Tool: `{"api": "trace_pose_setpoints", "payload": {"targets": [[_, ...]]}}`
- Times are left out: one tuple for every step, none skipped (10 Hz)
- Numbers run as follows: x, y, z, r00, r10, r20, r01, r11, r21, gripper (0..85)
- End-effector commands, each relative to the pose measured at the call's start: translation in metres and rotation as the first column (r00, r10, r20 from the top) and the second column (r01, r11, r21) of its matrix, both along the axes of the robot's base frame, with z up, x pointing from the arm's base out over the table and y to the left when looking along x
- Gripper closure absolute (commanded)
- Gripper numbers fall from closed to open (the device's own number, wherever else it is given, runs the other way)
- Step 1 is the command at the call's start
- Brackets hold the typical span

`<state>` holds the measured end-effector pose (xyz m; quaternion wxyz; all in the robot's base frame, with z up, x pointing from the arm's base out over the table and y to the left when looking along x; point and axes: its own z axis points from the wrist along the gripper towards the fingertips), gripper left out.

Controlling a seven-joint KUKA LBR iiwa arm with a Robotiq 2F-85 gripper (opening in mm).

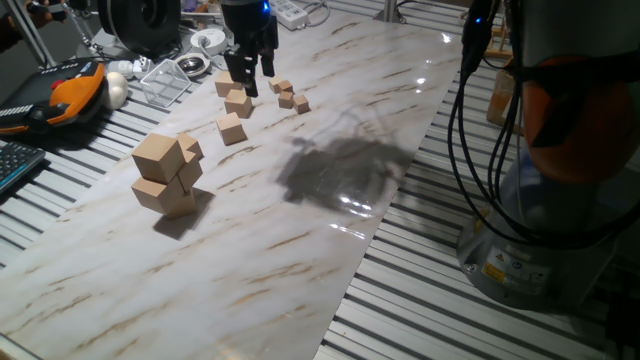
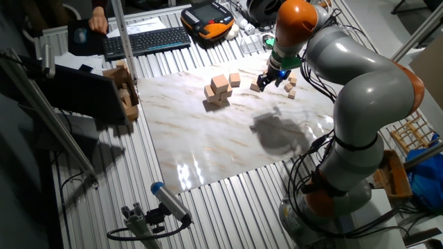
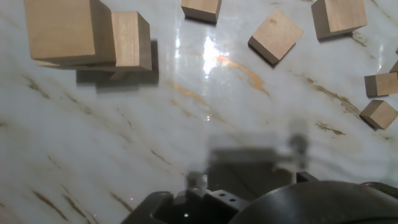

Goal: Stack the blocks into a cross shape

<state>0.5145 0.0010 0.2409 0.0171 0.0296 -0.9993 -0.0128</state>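
Three mid-size tan blocks lie apart on the marble board: one (image 1: 231,128) nearest the front, one (image 1: 238,102) behind it, and one (image 1: 224,84) just left of my fingers. In the hand view they lie along the top edge (image 3: 201,9), (image 3: 275,36), (image 3: 339,15). My gripper (image 1: 257,80) hovers above the rear blocks, open, with nothing between its fingers. From the other fixed view the gripper (image 2: 271,77) hangs just right of a block (image 2: 255,87). None of the three blocks rests on another.
A pile of bigger tan cubes (image 1: 165,175) stands front left of the blocks, also the big cubes (image 3: 62,31) in the hand view. Tiny cubes (image 1: 290,97) lie to the right. A clear plastic box (image 1: 165,80) and clutter sit past the board's far left edge.
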Motion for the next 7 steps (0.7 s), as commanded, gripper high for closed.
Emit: {"api": "trace_pose_setpoints", "payload": {"targets": [[0.0000,0.0002,-0.0008,1.000,-0.001,0.003,0.001,1.000,0.000,85.0],[0.0002,0.0005,-0.0007,1.000,-0.002,0.006,0.002,1.000,-0.002,85.0],[0.0004,0.0004,-0.0006,1.000,-0.002,0.008,0.002,1.000,-0.003,85.0],[0.0006,0.0005,-0.0006,1.000,0.000,0.008,0.000,1.000,-0.005,85.0],[0.0010,0.0010,-0.0003,1.000,-0.002,0.004,0.002,1.000,-0.005,85.0],[0.0013,0.0009,-0.0001,1.000,-0.003,0.003,0.003,1.000,-0.008,85.0],[0.0015,0.0005,0.0001,1.000,-0.008,0.003,0.008,1.000,-0.002,85.0]]}}
